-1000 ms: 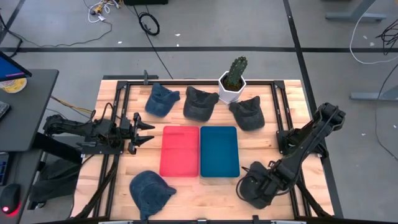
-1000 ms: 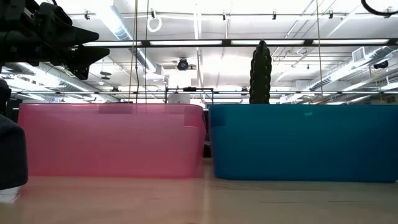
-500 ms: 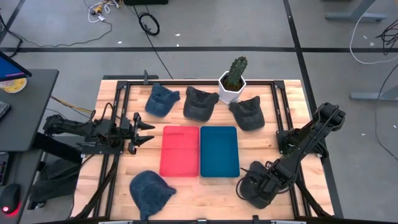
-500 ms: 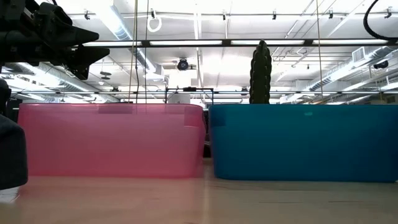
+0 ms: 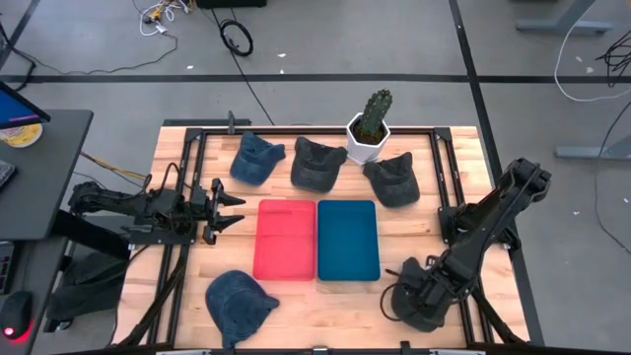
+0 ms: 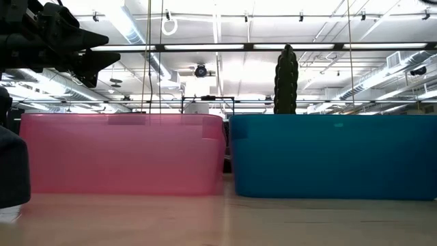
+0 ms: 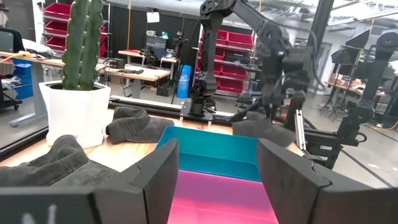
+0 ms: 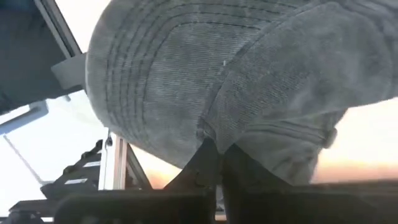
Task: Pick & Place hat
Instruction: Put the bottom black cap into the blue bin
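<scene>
A dark grey hat (image 5: 402,292) lies at the table's near right, mostly under my right gripper (image 5: 418,302), which is shut on it; in the right wrist view the hat (image 8: 261,68) fills the picture. My left gripper (image 5: 237,207) hovers open, left of the pink bin (image 5: 286,240), and holds nothing. A teal bin (image 5: 347,240) stands beside the pink one. A blue hat (image 5: 239,304) rests crown-up at the near left. At the far side lie one blue hat (image 5: 254,158) and two dark hats (image 5: 317,163) (image 5: 391,179). My right gripper pinches a raised fold of the hat's cloth (image 8: 213,132) between its two shut fingers, beside the stitched brim (image 8: 149,81). The fingers come from above, pointing down. Whether the hat is clear of the table cannot be told.
A potted cactus (image 5: 371,126) stands at the far edge between the dark hats. A black metal frame (image 5: 187,187) runs along the table's sides. Bare wood shows in front of the two bins (image 5: 325,306).
My right gripper has shut on the dark grey hat and shifted a little toward the table's right edge. My left arm has kept still.
</scene>
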Robot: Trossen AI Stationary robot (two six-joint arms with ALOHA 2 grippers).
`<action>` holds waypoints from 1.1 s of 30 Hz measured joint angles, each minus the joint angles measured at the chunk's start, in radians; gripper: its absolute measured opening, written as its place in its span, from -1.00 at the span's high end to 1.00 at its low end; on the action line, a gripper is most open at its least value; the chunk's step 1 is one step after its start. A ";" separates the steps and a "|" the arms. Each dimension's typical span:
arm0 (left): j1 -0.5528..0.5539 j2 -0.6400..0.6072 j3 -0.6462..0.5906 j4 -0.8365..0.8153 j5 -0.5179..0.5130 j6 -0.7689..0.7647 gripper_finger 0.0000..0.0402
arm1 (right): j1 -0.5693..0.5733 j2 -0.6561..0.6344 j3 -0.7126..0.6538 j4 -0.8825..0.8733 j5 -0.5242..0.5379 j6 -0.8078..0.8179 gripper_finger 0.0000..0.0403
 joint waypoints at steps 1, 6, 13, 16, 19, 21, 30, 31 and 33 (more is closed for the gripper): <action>0.000 0.000 0.000 0.000 0.000 0.000 -0.10 | 0.000 -0.009 0.025 -0.031 0.016 -0.011 0.98; 0.000 0.000 0.000 0.000 0.000 0.000 -0.10 | -0.007 -0.034 0.174 -0.202 0.092 -0.104 0.99; 0.000 0.000 0.000 0.000 0.000 0.000 -0.10 | -0.051 -0.034 0.373 -0.433 0.222 -0.274 1.00; 0.000 0.000 0.000 0.000 0.000 0.000 -0.10 | -0.100 -0.034 0.406 -0.459 0.268 -0.318 1.00; 0.000 0.000 0.000 0.000 0.000 0.000 -0.10 | -0.174 -0.028 0.408 -0.443 0.281 -0.405 1.00; 0.000 0.000 0.000 0.000 0.000 0.000 -0.10 | -0.219 -0.016 0.408 -0.420 0.293 -0.533 1.00; 0.000 0.000 0.000 0.000 0.000 0.000 -0.10 | -0.432 -0.004 0.408 -0.231 0.291 -0.848 1.00; 0.000 0.000 0.000 0.000 0.000 0.000 -0.10 | -0.448 0.000 0.408 -0.209 0.289 -0.871 1.00; 0.000 0.000 0.000 0.000 0.000 0.000 -0.10 | -0.473 0.014 0.408 -0.175 0.284 -0.918 1.00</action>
